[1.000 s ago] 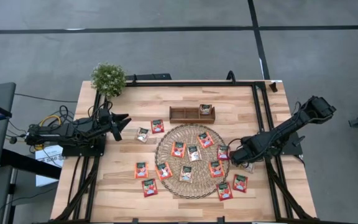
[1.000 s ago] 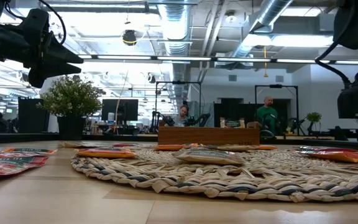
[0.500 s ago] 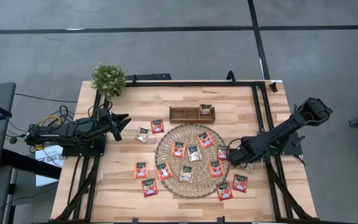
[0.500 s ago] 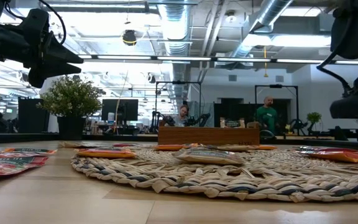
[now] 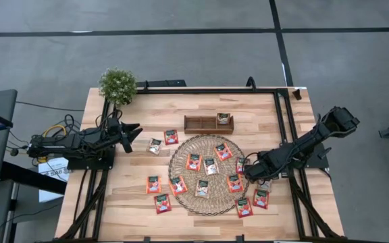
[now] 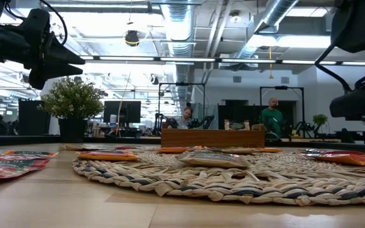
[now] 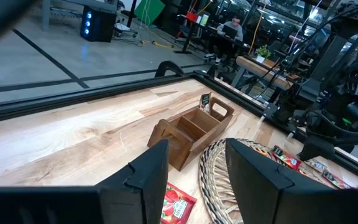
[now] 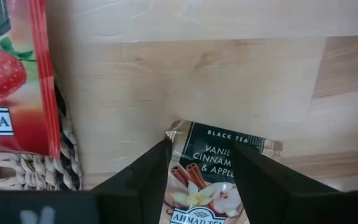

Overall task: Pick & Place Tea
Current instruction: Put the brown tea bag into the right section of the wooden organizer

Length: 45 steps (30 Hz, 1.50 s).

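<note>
Lower the right gripper (image 8: 197,171), jaws parted astride the silvery vanilla sachet (image 8: 213,180) beside the woven mat (image 8: 39,165), then pinch squarely.

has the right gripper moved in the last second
Yes. In the high view the right gripper has slid toward the table's near edge along the woven mat's right rim, and now sits over a silvery tea sachet.

Even, bright overhead light with soft shadows; ceiling lamps (image 6: 132,38) glare in the low view, where the near woven mat (image 6: 233,180) blurs.
</note>
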Motion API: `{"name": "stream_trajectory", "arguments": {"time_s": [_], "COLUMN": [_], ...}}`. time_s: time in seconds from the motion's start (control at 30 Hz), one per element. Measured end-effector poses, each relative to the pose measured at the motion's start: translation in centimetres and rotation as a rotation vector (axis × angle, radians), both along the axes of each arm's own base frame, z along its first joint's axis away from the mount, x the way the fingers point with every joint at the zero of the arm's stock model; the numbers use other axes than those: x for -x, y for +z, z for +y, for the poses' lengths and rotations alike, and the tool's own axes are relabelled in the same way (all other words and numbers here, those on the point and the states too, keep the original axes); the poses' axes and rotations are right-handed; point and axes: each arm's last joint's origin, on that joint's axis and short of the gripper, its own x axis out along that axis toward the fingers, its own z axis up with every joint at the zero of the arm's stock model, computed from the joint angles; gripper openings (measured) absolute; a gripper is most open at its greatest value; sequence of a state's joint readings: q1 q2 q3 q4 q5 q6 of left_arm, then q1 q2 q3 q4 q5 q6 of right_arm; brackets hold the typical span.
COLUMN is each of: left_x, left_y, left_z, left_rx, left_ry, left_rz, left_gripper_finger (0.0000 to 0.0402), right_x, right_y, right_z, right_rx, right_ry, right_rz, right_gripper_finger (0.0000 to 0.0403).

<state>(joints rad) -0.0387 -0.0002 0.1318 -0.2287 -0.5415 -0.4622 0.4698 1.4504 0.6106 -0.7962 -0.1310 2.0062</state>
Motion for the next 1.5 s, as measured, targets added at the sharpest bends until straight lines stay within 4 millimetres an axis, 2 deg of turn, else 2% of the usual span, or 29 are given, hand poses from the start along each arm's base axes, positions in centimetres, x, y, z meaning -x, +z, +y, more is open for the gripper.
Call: {"name": "stream_trajectory", "arguments": {"time_s": [0.2, 0.3, 0.77, 0.97, 1.1, 1.5], "left_x": [0.0, 0.0, 0.0, 0.0, 0.0, 0.0], "left_y": [0.0, 0.0, 0.0, 0.0, 0.0, 0.0], "left_z": [0.0, 0.0, -0.1, -0.1, -0.1, -0.1], "left_rx": [0.001, 0.001, 0.003, 0.003, 0.003, 0.003], "left_ry": [0.000, -0.003, -0.032, -0.033, -0.033, -0.033], "left_rz": [-0.001, -0.002, -0.003, -0.003, -0.003, -0.002], "left_gripper_finger": [0.0151, 0.0151, 0.0151, 0.0151, 0.0151, 0.0151], "right_x": [0.0, -0.1, -0.8, -0.5, 0.0, 0.1], "right_y": [0.0, 0.0, 1.9, 2.0, 1.3, 0.2], "right_z": [0.0, 0.0, 0.3, 0.1, -0.1, -0.2], "right_rx": [0.005, 0.013, 0.047, 0.063, 0.074, 0.071], "right_ry": [0.009, 0.027, 0.079, 0.063, 0.011, -0.066], "right_rz": [-0.005, -0.013, 0.021, 0.052, 0.069, 0.007], "right_gripper_finger": [0.0135, 0.0135, 0.0223, 0.0228, 0.0228, 0.0228]}}
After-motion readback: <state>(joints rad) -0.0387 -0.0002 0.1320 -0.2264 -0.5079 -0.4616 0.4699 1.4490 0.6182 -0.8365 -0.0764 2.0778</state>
